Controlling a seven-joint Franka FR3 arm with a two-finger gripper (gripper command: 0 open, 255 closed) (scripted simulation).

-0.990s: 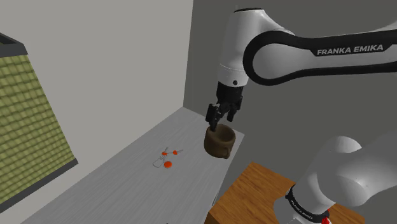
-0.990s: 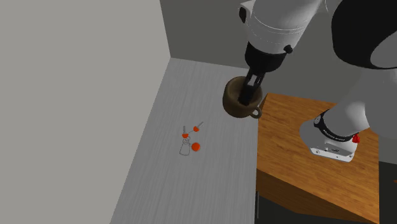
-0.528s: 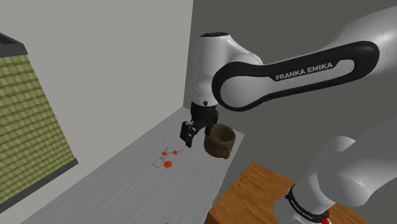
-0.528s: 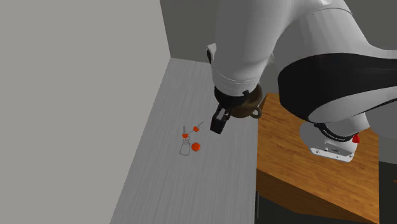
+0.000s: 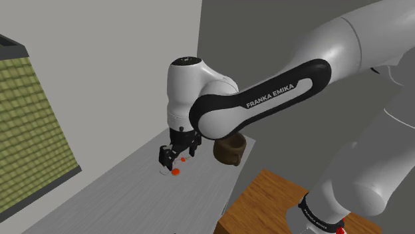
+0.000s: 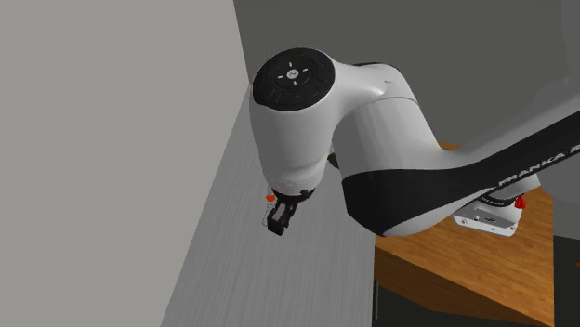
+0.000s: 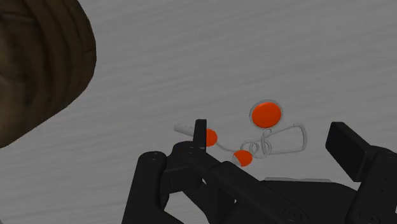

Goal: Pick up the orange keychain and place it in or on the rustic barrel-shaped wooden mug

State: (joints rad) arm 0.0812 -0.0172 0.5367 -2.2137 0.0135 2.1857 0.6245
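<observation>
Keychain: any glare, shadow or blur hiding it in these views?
Wrist view: keychain sharp under flat, even light, with no glare or cast shadow on the table, just ahead of the open tool. Shoulder view: evenly lit too, but the tool partly covers it. Second exterior view: the arm hides nearly all of it; one orange speck shows.

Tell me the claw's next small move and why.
Probably lower the claw straight down a little. Its fingers stand open, and the orange keychain lies on the grey table between them, untouched, so the claw seems too high to close on it yet. The brown mug sits off to the side, apart from the keychain.
</observation>
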